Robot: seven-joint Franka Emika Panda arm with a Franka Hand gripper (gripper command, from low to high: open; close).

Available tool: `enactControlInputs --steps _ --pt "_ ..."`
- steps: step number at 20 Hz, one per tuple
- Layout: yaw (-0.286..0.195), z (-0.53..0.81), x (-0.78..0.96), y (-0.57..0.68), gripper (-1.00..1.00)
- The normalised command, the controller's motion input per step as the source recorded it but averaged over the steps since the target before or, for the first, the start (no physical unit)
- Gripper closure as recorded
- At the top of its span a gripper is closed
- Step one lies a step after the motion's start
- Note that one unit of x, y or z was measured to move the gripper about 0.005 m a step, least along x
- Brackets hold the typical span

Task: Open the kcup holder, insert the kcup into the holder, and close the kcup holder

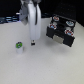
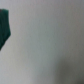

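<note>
Gripper [image 1: 32, 43]: low over table [image 1: 45, 67], jaw state unclear, apparently empty. Kcup [image 1: 19, 47]: upright, just beside, toward exterior view's left. Kcup holder [image 1: 61, 31]: opposite side, drawer open.

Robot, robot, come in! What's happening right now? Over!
Gripper hanging low above the table, holding nothing, jaws unclear. Kcup on table beside it. Kcup holder on exterior view's right. Nothing between.

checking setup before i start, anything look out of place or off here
Nothing spilled or damaged. The green-topped kcup stands alone on the table, apart from the kcup holder on the exterior view's right. The gripper hangs between them, touching neither. The wrist view is too blurred to add detail.
</note>
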Motion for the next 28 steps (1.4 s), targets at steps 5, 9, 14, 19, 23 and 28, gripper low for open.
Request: enactControlInputs --steps 5,9,14,19,23,28 --pt "-0.244 -0.37 -0.39 -0.53 -1.00" --pt "-0.228 -0.46 -0.36 -0.55 -1.00" --pt "-0.199 -0.47 -0.34 -0.51 -1.00" --pt "-0.166 -0.41 -0.23 -0.15 -1.00" --pt "-0.175 -0.31 0.01 -0.02 -1.00" --pt "-0.188 -0.16 0.08 0.02 -1.00"
